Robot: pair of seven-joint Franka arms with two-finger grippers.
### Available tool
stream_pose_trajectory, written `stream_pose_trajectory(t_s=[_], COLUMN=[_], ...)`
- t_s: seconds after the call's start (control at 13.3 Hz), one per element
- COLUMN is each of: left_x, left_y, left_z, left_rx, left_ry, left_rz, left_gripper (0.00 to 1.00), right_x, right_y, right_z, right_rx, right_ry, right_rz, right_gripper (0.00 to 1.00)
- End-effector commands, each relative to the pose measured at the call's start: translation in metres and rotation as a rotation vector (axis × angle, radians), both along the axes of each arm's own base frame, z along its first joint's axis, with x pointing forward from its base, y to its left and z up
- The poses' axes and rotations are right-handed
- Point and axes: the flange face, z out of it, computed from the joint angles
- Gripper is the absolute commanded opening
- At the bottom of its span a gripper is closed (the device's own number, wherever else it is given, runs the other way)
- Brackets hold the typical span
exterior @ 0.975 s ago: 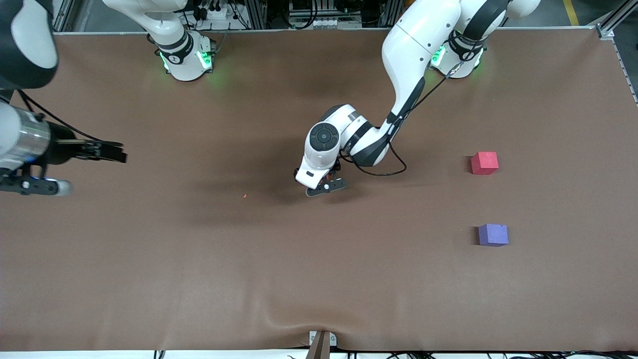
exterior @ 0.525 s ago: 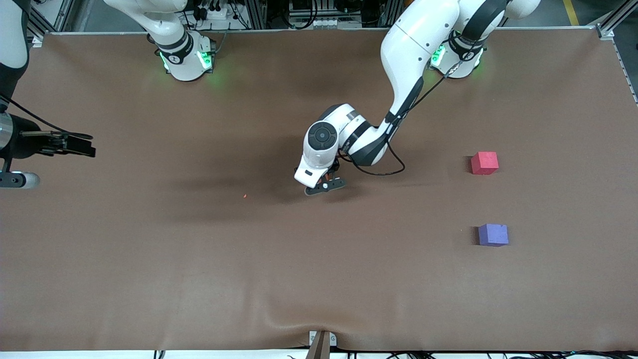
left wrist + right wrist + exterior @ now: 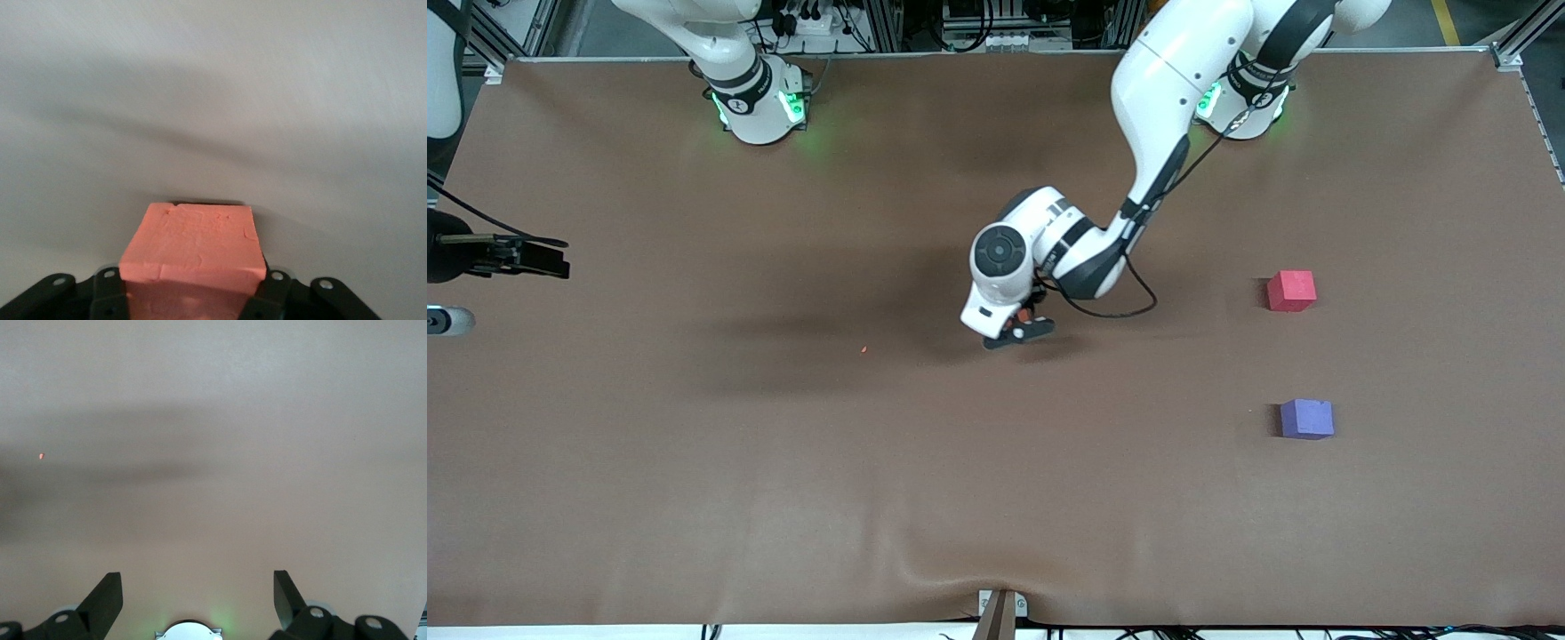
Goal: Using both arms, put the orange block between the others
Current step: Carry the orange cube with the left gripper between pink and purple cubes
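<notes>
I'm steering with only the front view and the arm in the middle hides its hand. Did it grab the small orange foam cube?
Observer: Yes. The left wrist view shows the left gripper shut on the small matte orange foam cube.
Operator: Is the cube off the table?
Observer: I cannot tell; the left wrist view shows a thin dark shadow at its edge on the brown table cover.
Operator: What about the other hand at the side?
Observer: The right wrist view shows the right gripper open with nothing between its fingers, over bare cover.
</notes>
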Motion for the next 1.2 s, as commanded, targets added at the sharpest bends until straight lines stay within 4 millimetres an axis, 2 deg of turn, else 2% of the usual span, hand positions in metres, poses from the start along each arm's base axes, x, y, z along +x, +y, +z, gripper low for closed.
stream_pose_trajectory(t_s=[0.0, 0.15, 0.3, 0.45, 0.6, 0.75, 0.82, 1.12], left_x=[0.046, 0.073, 0.082, 0.084, 0.081, 0.08, 0.081, 0.078], left_y=[0.062, 0.118, 0.175, 0.225, 0.283, 0.339, 0.361, 0.396], left_z=[0.041, 0.063, 0.084, 0.1, 0.112, 0.111, 0.108, 0.093], left_rx=[0.019, 0.023, 0.015, 0.011, 0.002, -0.008, -0.014, -0.018], left_ry=[0.002, 0.026, 0.035, 0.041, 0.057, 0.083, 0.093, 0.12], left_rz=[0.021, 0.028, 0.025, 0.0, -0.034, -0.06, -0.075, -0.127], left_gripper=[0.0, 0.0, 0.0, 0.0, 0.0, 0.0, 0.0, 0.0], right_x=[-0.005, -0.005, -0.005, -0.005, -0.005, -0.005, -0.005, -0.005], right_y=[0.004, 0.009, 0.011, 0.016, 0.012, 0.011, 0.011, 0.012], right_z=[0.001, -0.001, -0.001, -0.001, -0.001, -0.003, -0.003, -0.003], right_rx=[-0.002, 0.041, 0.059, 0.088, 0.089, 0.089, 0.089, 0.089], right_ry=[0.006, 0.007, 0.006, 0.003, 0.001, 0.007, 0.007, 0.006], right_rz=[0.026, 0.024, 0.022, 0.021, 0.015, 0.012, 0.012, 0.013], right_gripper=[1.0, 1.0, 1.0, 1.0, 1.0, 1.0, 1.0, 1.0])
